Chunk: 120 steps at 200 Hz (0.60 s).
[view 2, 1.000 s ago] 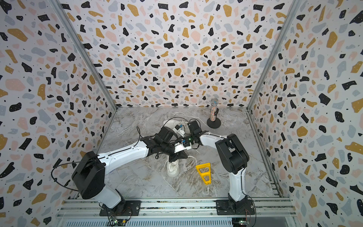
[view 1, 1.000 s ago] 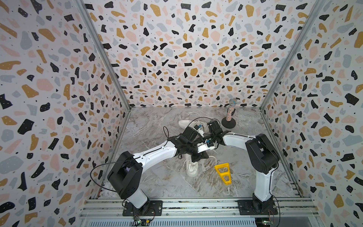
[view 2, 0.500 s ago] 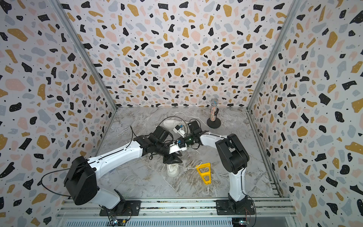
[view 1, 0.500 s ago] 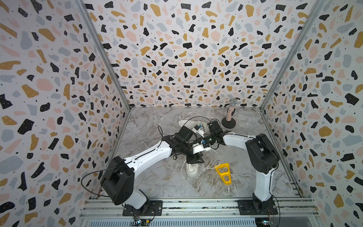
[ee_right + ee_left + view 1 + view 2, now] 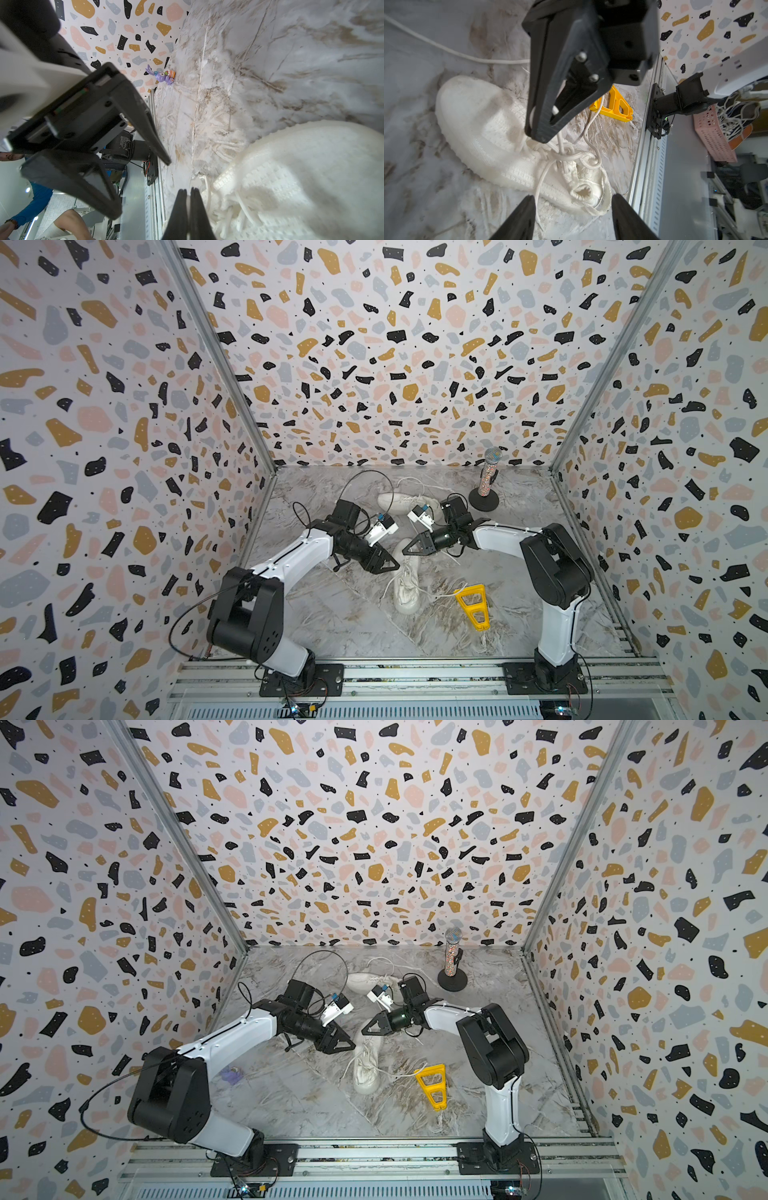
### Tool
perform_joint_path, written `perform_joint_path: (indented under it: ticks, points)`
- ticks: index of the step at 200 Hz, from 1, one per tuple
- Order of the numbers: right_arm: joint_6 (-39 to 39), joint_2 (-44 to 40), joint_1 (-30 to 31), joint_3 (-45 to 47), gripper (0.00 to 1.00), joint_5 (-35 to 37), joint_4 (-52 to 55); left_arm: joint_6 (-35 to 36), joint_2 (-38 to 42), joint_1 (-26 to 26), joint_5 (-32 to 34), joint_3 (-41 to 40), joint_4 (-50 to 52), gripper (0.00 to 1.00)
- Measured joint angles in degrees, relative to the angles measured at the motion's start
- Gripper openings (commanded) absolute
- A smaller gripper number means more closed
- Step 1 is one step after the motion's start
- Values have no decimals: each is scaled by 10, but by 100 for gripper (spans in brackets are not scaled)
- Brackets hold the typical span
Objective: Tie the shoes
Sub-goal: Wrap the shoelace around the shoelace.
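Note:
The near shoe (image 5: 405,593) lies mid-floor, white, with loose laces; the left wrist view shows the near shoe (image 5: 481,116) with a simple crossing of laces (image 5: 564,151) at its tongue. The other shoe (image 5: 399,501) lies further back, partly behind the arms. My right gripper (image 5: 404,551) hangs just above the near shoe's laces, toward the toe, shut on a lace that rises from the crossing to its tip. My left gripper (image 5: 572,203) stands open beside the shoe's heel opening, nothing between its fingers (image 5: 527,209). In a top view the left gripper (image 5: 353,1048) sits just left of the shoe.
A yellow triangular stand (image 5: 471,605) lies right of the near shoe, with a lace end running to it. A glittery microphone (image 5: 486,485) on a round base stands at the back right. A small purple toy (image 5: 231,1074) sits by the left wall.
My left gripper has opened, let go and drawn back to the left, off the shoe. The right gripper has stayed shut in the same place.

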<state>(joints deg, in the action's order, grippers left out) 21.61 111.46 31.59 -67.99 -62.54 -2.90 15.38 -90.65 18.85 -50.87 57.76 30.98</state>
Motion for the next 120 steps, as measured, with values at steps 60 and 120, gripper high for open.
perform_joint_path:
  ticks: [60, 120]
  points:
    - [11, -9, 0, 5, 0, 5, -22, -97, -50, 0, -26, 0, -79, 64]
    - [15, -9, 0, 5, 0, 7, -23, -127, -68, 15, -31, -2, -119, 64]
